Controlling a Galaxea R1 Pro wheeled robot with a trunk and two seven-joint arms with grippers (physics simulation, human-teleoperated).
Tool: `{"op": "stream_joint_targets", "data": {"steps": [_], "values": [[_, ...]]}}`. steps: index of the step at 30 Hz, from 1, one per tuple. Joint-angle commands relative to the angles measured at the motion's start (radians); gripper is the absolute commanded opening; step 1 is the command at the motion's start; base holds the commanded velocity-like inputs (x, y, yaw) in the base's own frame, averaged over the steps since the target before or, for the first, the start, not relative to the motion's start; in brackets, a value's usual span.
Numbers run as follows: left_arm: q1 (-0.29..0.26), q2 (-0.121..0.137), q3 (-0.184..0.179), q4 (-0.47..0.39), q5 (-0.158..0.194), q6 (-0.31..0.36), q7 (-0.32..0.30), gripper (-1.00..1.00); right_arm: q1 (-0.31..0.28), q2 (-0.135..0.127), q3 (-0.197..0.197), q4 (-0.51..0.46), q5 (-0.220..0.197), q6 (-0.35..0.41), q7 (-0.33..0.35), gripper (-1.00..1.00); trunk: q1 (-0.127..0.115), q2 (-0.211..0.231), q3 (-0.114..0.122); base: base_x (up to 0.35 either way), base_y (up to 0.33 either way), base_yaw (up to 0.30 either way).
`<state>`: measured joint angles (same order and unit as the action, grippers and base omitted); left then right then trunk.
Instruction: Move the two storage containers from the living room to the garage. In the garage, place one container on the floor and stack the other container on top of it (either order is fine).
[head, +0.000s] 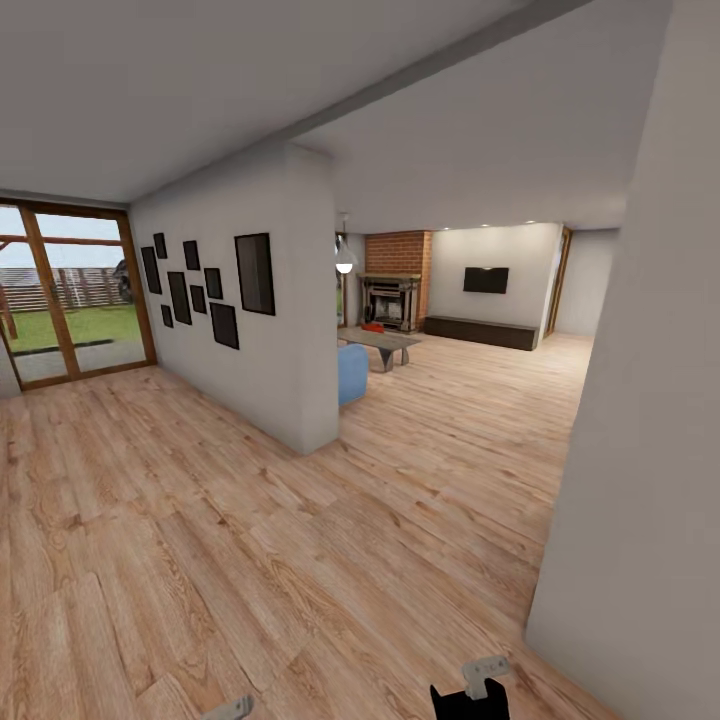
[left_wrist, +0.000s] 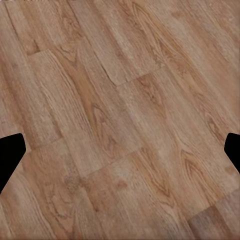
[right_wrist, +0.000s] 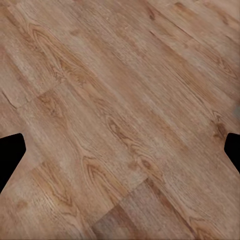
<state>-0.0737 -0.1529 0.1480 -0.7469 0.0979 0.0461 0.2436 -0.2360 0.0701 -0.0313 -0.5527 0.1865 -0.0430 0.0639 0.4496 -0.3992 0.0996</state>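
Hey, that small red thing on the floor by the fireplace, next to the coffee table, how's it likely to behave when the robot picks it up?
Hard to judge from this far. The red thing sits low and squat on the wood floor beside the coffee table, so it probably won't tip or roll. It looks small, so it is likely light. Its stiffness and grip can't be told at this size.

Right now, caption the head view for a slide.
Robot on wood-plank floor facing the distant living room fireplace.

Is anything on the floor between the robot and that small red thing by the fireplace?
Mostly open wood floor. The white wall corner and blue seat stand left of the straight line. The low table is just in front of the red thing. Both grippers are open, holding nothing.
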Motion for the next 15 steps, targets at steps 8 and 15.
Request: {"op": "stream_joint_targets", "data": {"steps": [8, 15], "values": [[0.000, 0.001, 0.001, -0.002, 0.008, 0.017, 0.001, 1.00, 0.000, 0.000, -0.005, 0.000, 0.006, -0.003, 0.004, 1.00, 0.000, -0.001, 0.000, 0.191, 0.000, 0.000], [0.000, 0.000, 0.001, -0.002, 0.008, 0.018, 0.002, 1.00, 0.000, 0.000, -0.005, 0.001, 0.005, -0.003, 0.004, 1.00, 0.000, -0.001, 0.000, 0.322, 0.000, 0.000]]}}
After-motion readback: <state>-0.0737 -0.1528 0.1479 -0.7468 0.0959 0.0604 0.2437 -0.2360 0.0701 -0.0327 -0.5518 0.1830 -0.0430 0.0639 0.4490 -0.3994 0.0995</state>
